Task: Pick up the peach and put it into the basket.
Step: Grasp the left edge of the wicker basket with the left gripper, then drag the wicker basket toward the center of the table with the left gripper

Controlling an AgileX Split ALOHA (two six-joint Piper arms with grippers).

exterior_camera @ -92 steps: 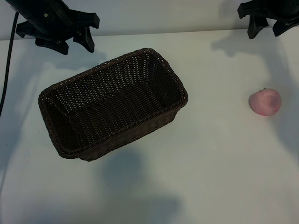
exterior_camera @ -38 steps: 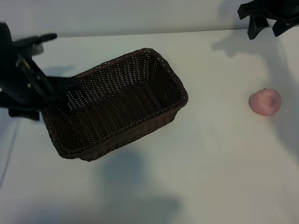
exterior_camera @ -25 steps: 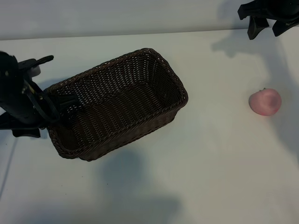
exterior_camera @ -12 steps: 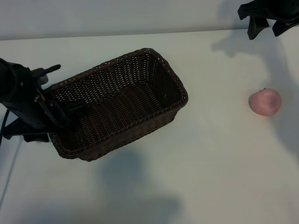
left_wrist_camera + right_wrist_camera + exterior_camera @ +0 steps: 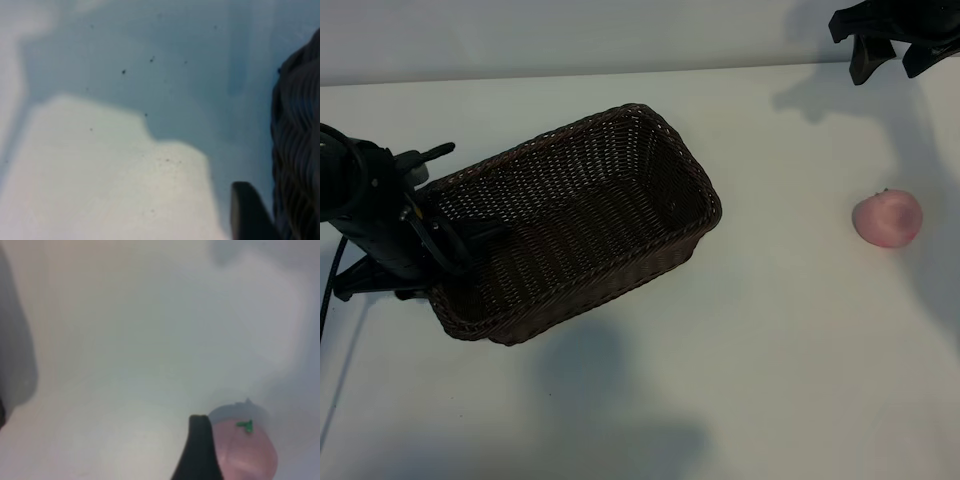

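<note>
The dark-brown woven basket (image 5: pixel 570 215) lies slanted on the white table, left of centre. My left gripper (image 5: pixel 432 255) is at its left end, shut on the basket's end wall with one finger inside and one outside. In the left wrist view the outer finger (image 5: pixel 248 212) stands right beside the wicker wall (image 5: pixel 297 150). The pale-pink peach (image 5: pixel 888 219) rests alone at the far right of the table. My right gripper (image 5: pixel 890 62) hangs open at the back right corner, well behind the peach. In the right wrist view one of its fingers (image 5: pixel 200 452) partly covers the peach (image 5: pixel 247 452).
The table's back edge (image 5: pixel 620 75) meets a pale wall. A black cable (image 5: pixel 330 280) trails from the left arm down the table's left side. Bare white tabletop (image 5: pixel 790 330) stretches between the basket and the peach.
My left arm came down from the back left to the basket's left end. Its jaws narrowed onto the end wall in the last half second, and the basket stayed in place. The right arm and peach stayed still.
</note>
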